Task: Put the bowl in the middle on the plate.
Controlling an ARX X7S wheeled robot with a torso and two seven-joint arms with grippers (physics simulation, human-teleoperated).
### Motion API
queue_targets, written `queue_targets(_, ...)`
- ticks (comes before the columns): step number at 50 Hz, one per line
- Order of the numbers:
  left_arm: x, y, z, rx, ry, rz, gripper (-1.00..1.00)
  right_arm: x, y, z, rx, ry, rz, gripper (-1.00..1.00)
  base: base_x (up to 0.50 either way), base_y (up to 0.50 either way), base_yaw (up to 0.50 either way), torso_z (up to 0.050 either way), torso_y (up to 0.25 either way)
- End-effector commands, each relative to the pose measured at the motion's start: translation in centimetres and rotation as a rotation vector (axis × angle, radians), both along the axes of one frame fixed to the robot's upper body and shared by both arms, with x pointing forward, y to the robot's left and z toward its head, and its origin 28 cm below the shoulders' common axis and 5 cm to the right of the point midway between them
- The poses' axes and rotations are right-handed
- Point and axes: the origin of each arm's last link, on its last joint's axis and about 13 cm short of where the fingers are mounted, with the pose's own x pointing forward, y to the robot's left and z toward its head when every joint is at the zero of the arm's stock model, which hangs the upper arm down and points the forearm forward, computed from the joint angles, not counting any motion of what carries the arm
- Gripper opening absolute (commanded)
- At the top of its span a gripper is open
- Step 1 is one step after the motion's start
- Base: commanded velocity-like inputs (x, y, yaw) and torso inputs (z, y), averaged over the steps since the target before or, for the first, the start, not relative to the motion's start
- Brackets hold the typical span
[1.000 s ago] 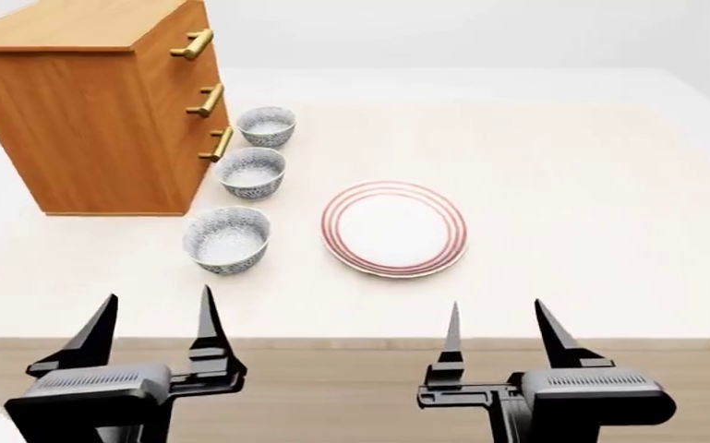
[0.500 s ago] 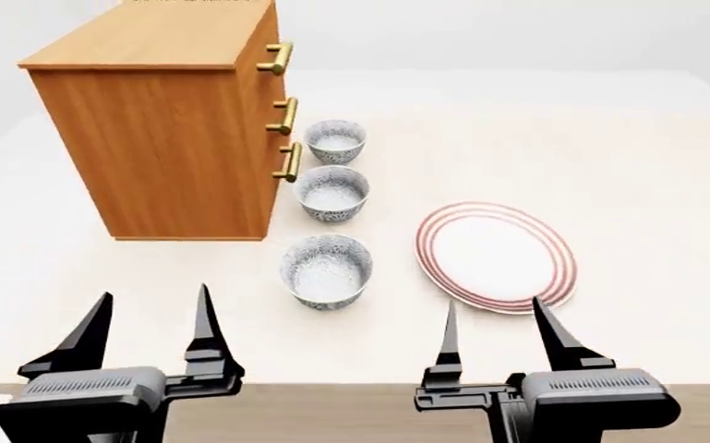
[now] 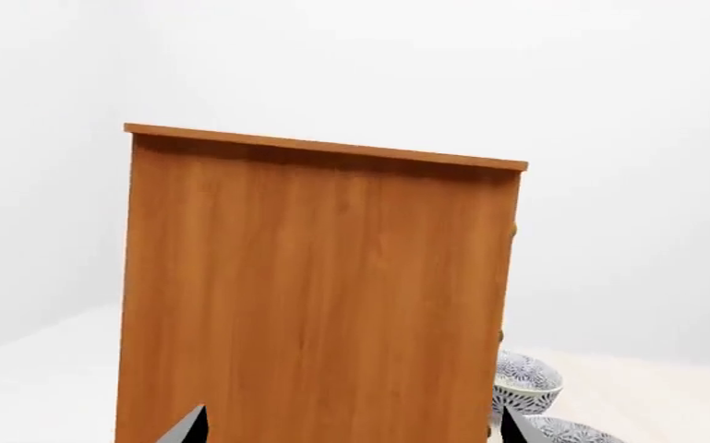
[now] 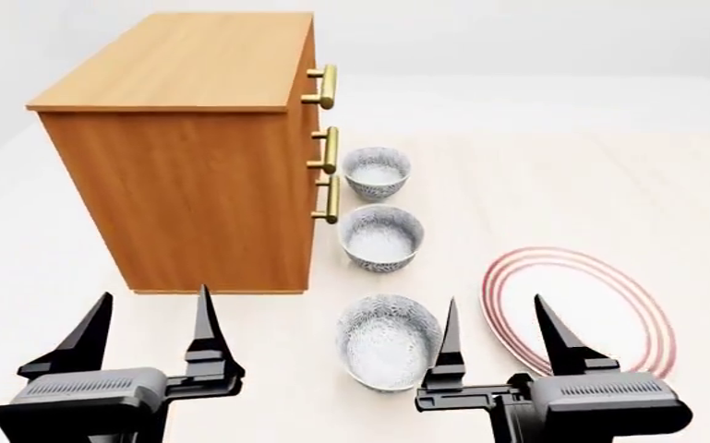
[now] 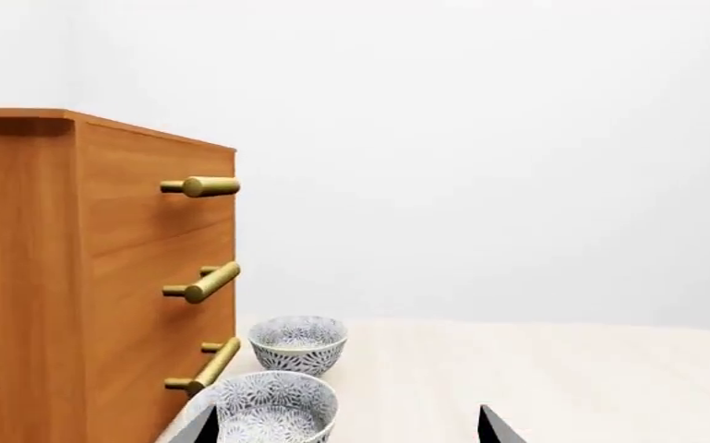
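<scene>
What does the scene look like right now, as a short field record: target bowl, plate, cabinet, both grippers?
target bowl: middle bowl of a row of three, on the table beside the wooden cabinet
plate: red-ringed plate, empty, right of the nearest bowl
left gripper: open, empty
right gripper: open, empty

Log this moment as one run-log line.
phase: approach | left end effector: open, empty | right end effector: open, empty | middle bowl: untouched on table | plate: bare
</scene>
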Motion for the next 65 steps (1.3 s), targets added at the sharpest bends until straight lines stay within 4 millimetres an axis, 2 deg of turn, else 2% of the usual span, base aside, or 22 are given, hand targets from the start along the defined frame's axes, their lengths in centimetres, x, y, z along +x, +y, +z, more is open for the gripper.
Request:
queue_targets(1,-0.01,-0.05,-0.09,0.005,0.0,-0.004,1.0,-0.01,0.0,0.04,0.016,-0.012,0.008,1.0,0.5,0.0,0.0,0.0,0.0)
queue_targets(13,-0.03,-0.08,-0.09,0.006,0.0,-0.005,1.0,-0.05,0.11,0.09,-0.006,-0.02,0.007,1.0,0.5,0.0,0.0,0.0,0.0)
queue_targets(27,-0.02,-0.11,-0.16,0.008,0.0,-0.003,1.0,-0.04,0.1,0.04,0.034,-0.027,0.022,1.0,0.0,-0.07,0.0,0.0,0.001)
queue_targets(32,-0.02,-0.1,-0.14,0.008,0.0,-0.003,1.0,-0.12,0.07,0.08,0.008,-0.037,0.01,1.0,0.0,-0.49,0.0,0.0,0.0)
queue_targets(45,-0.06,-0.09,-0.07,0.007,-0.002,-0.003,1.0,-0.25,0.18,0.26,0.001,-0.055,0.029,1.0,0.0,-0.01,0.0,0.0,0.0)
queue_targets(58,-0.13,-0.02,0.1,0.003,-0.006,0.0,1.0,-0.31,0.14,0.29,-0.004,-0.056,0.024,1.0,0.46,0.0,0.0,0.0,0.0)
queue_targets(65,0.15,0.56,0.64,-0.005,-0.027,0.031,1.0,-0.75,0.02,0.81,-0.012,-0.076,0.017,1.0,0.0,0.0,0.0,0.0,0.0)
